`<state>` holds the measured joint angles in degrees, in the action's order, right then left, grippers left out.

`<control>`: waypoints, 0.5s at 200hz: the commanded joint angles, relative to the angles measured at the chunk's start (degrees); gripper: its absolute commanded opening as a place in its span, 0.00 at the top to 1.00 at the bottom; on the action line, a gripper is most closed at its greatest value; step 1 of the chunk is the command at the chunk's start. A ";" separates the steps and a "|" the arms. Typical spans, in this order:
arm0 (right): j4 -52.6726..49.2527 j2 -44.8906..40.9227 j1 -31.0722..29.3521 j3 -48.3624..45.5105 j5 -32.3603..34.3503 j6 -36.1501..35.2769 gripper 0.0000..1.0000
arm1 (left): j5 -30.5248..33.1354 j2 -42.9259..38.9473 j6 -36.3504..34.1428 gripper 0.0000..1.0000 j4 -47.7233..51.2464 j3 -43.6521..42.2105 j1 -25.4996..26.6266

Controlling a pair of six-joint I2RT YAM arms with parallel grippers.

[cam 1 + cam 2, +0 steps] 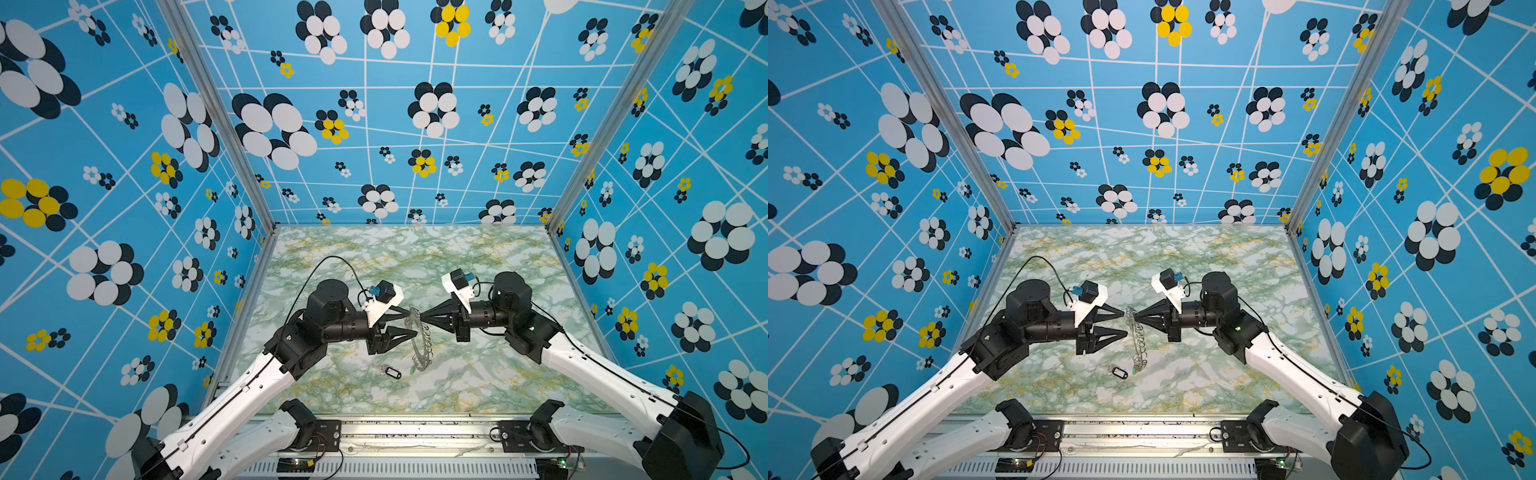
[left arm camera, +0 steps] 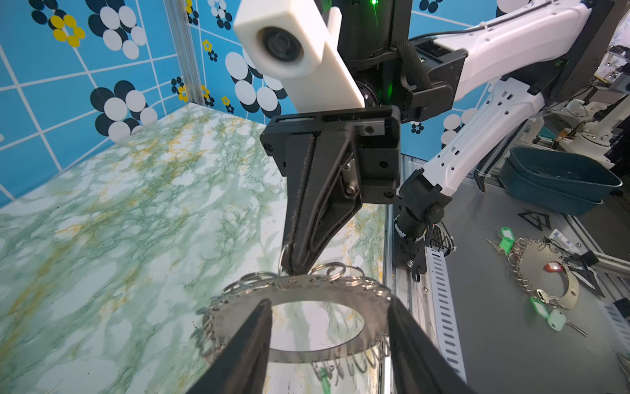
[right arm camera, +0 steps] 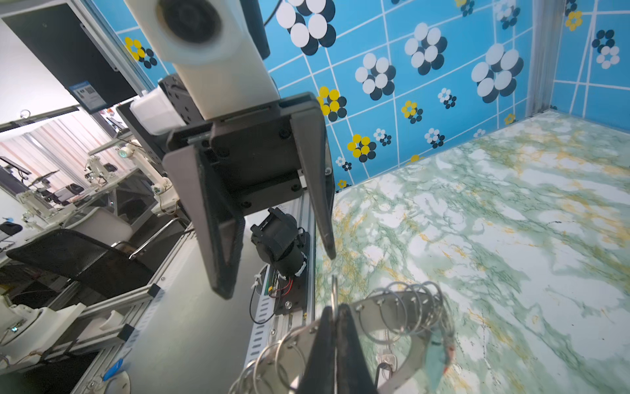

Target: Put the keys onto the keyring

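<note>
Left hand (image 1: 412, 322) spread, right hand (image 1: 421, 319) pinched closed

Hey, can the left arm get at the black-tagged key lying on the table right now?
Probably yes. The left gripper has open, empty jaws, and the black-tagged key lies uncovered on the table close by, beside the keyring the right gripper holds upright.

Robotics lab: further robot workbenches (image 3: 95, 170) stand nearby

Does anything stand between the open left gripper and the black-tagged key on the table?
Nothing visible. The black-tagged key lies exposed on the table near the left gripper; the keyring, in the right gripper, hangs beside it.
</note>
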<state>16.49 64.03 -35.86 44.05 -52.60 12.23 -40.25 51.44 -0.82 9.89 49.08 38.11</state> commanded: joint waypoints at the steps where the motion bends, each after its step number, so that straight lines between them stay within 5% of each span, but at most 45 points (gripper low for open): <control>1: 11.67 -0.16 0.39 -0.45 -2.85 6.41 1.00 | 0.58 -0.22 4.74 0.43 -7.51 -1.98 -0.49; 38: 16.67 1.07 0.39 -0.81 -3.77 9.60 1.00 | 0.90 1.09 6.69 0.44 -12.45 -2.85 -0.49; 100: 17.61 1.32 0.43 -0.84 -4.05 10.38 1.00 | 0.55 1.65 8.18 0.61 -16.89 -3.45 -0.49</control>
<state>30.02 65.69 -35.70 43.42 -54.96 21.52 -39.59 53.19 6.55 -3.51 46.87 38.00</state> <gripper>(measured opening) 0.046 0.431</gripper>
